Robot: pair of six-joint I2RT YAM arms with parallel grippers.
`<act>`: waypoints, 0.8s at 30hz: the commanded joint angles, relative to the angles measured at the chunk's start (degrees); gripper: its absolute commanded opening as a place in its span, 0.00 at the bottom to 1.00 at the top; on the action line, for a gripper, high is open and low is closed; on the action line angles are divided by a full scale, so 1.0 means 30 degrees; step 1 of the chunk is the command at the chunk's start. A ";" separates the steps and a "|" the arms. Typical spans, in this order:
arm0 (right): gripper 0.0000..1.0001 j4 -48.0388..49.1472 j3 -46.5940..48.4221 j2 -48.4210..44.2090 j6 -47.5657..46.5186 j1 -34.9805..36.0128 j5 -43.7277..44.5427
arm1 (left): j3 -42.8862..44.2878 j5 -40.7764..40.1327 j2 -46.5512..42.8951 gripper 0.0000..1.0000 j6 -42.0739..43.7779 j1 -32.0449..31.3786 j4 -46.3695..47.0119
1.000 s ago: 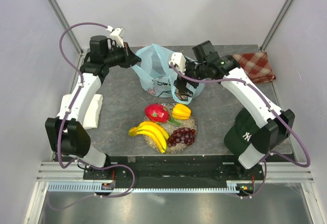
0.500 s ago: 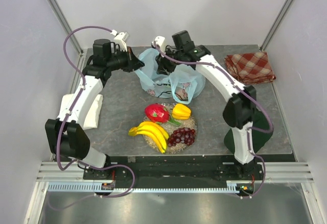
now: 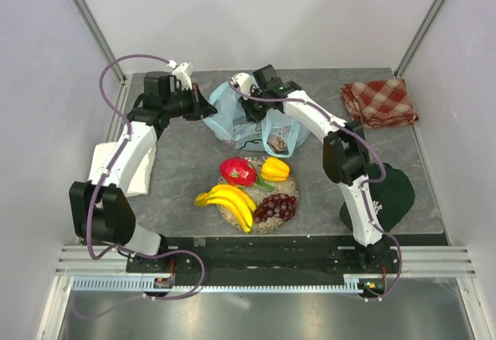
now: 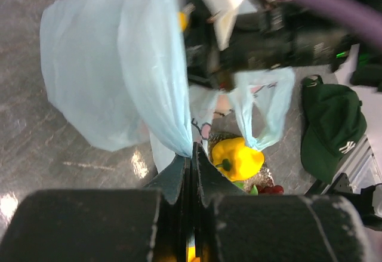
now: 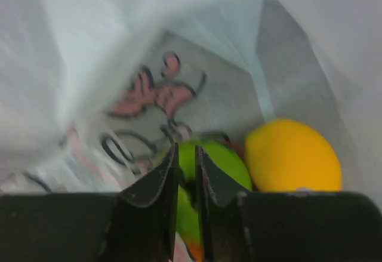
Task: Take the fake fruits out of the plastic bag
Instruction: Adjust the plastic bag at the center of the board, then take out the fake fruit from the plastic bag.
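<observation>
The light blue plastic bag (image 3: 263,129) stands at the back of the table, its mouth held up. My left gripper (image 4: 192,152) is shut on a fold of the bag's rim (image 4: 156,83); from above, the left gripper (image 3: 206,108) is at the bag's left edge. My right gripper (image 5: 186,156) is down inside the bag, jaws nearly shut above a green mango (image 5: 224,163) with an orange end. A yellow fruit (image 5: 292,154) lies beside it. Outside lie the dragon fruit (image 3: 238,171), yellow pepper (image 3: 275,170), bananas (image 3: 229,200) and grapes (image 3: 277,207).
The fruits that are out rest on a round speckled mat (image 3: 288,188) at the table's front middle. A green cap (image 3: 394,193) lies at the right, a red checkered cloth (image 3: 380,101) at the back right, and a white cloth (image 3: 140,171) under my left arm.
My right arm swung left from the bag's right handle into its mouth, and its jaws closed from wide open. The left gripper kept its hold on the rim.
</observation>
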 commanded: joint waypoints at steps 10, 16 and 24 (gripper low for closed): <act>0.65 -0.3348 -0.7893 -0.7934 -0.3872 -0.1704 0.3853 | -0.1486 -0.0809 -0.0901 0.02 0.1395 0.0090 -0.1317; 0.65 -0.3319 -0.6818 -0.7027 -0.3463 -0.2203 0.2625 | -0.0988 -0.0839 -0.0636 0.02 0.1836 0.0061 -0.1434; 0.78 -0.2528 -0.3885 -0.4157 -0.1855 -0.2378 0.4173 | -0.1017 -0.0926 -0.0637 0.02 0.2216 0.0061 -0.1375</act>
